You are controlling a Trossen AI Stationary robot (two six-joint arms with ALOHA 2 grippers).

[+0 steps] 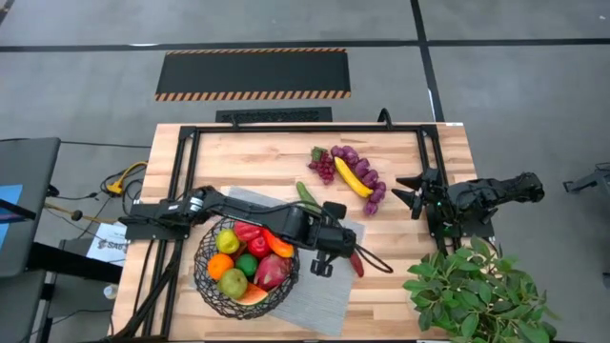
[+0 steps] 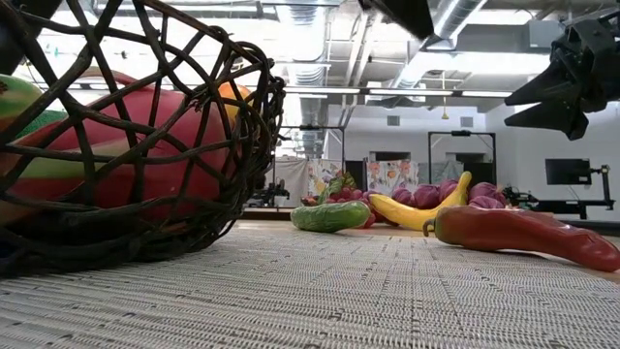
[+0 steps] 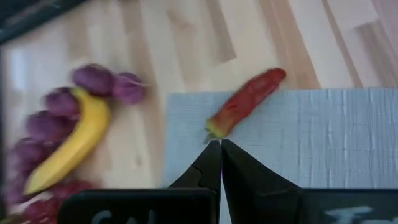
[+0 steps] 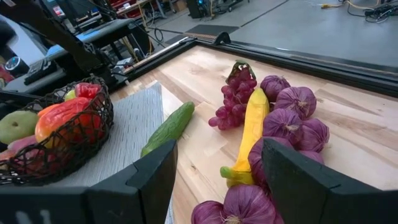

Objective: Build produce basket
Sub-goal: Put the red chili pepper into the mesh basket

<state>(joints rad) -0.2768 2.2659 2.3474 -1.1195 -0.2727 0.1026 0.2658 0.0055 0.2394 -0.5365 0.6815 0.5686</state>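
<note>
Left gripper [image 3: 221, 144] pinched together, empty, above red pepper [image 3: 246, 102] | right gripper [image 4: 217, 168] apart, waiting | we feared closed fingers would shove pepper off mat [image 1: 329, 305].

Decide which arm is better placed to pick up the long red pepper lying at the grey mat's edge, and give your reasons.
Left. The left gripper hangs just short of the long red pepper, jaws shut. The right gripper waits open beyond the yellow banana, farther from the pepper.
</note>
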